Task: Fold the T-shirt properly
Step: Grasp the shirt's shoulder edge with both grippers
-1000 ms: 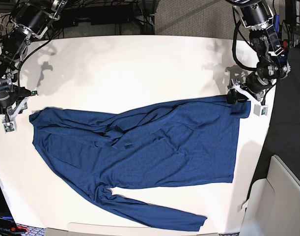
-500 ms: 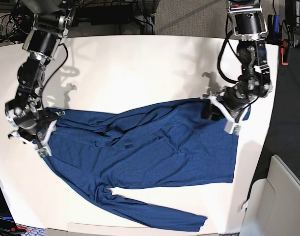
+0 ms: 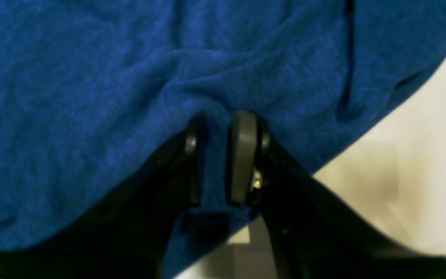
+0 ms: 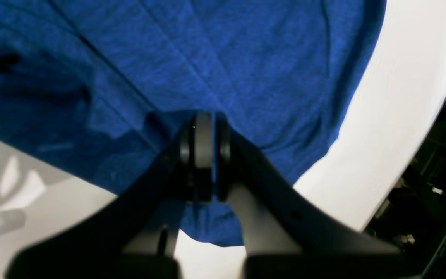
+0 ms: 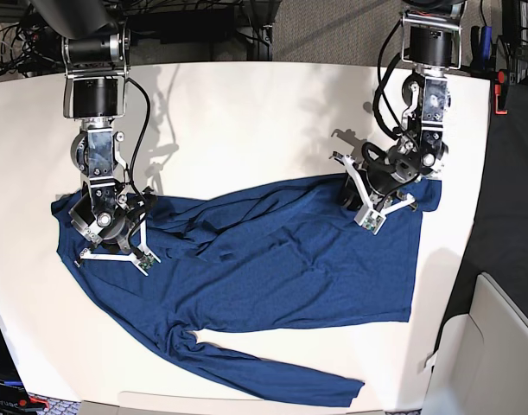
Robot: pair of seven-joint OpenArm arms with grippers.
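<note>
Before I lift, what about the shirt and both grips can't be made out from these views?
- Base view: the gripper bodies cover both pinch points, the right gripper and the left gripper.
- Left wrist view: blurred; how many layers of the T-shirt are caught is unclear.
- Right wrist view: the T-shirt runs off the frame; the pinched part can't be named.

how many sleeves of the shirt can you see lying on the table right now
1 for sure: a long sleeve of the T-shirt stretches along the table's near edge in the base view. The other may be bunched in the folds beside the right gripper, so it is not clearly visible.
</note>
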